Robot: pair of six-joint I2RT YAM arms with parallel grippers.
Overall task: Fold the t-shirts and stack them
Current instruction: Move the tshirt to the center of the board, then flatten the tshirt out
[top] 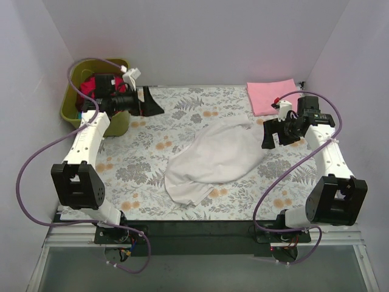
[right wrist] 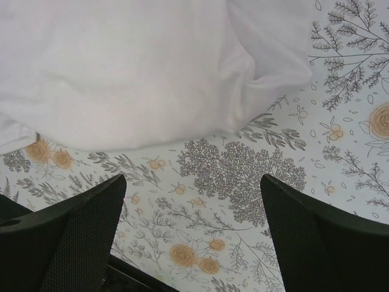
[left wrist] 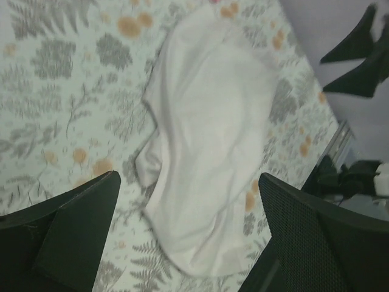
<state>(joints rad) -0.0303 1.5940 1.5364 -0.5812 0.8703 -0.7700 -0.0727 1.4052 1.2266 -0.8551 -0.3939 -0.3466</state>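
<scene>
Crumpled white cotton t-shirt (top: 213,161) lying mid-table, between right tool (top: 271,135) and left tool (top: 151,102). Both tools wide open, empty. Probably best: pinch opposite edges, skip grey-and-orange floral fabric sheet (top: 134,158) beneath, pull flat before folding. Folded pale pink t-shirt (top: 271,96) near right tool: likely stack base.

Plain pale walls (top: 200,36) enclose three sides. A grey-and-orange floral sheet (top: 146,146) covers the tabletop (top: 200,229), dark along its near edge. Light is even.
</scene>
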